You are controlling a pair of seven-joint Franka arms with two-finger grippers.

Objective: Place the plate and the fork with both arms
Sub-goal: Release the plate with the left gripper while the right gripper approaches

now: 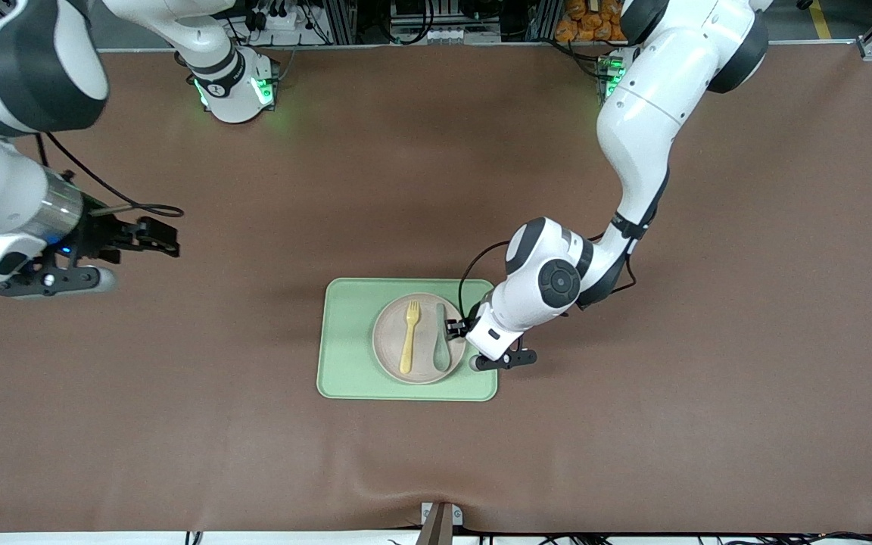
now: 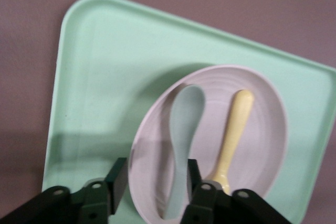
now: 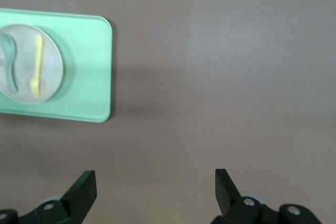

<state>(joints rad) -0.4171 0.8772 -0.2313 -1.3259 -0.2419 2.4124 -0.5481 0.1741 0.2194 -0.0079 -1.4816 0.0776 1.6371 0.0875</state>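
Note:
The round off-white plate [image 1: 390, 338] lies on a light green tray [image 1: 345, 341]. On the plate the pale yellow fork [image 1: 409, 337] rests beside a grey-green spoon [image 1: 441, 345]. My left gripper [image 1: 457, 329] hangs low over the plate's rim at the spoon's handle end, toward the left arm's end of the table. In the left wrist view this left gripper [image 2: 156, 170] is open; the plate [image 2: 262, 129] rim and the spoon [image 2: 184, 124] handle lie between its fingers, and the fork [image 2: 234, 129] lies just outside them. My right gripper [image 1: 163, 238] moves open and empty over bare table.
The tray [image 2: 105, 77] sits on a brown table mat, nearer to the front camera than the arm bases. From the right wrist view the tray [image 3: 89, 66], plate [image 3: 52, 61] and fork [image 3: 37, 66] lie well away from the right gripper [image 3: 155, 182].

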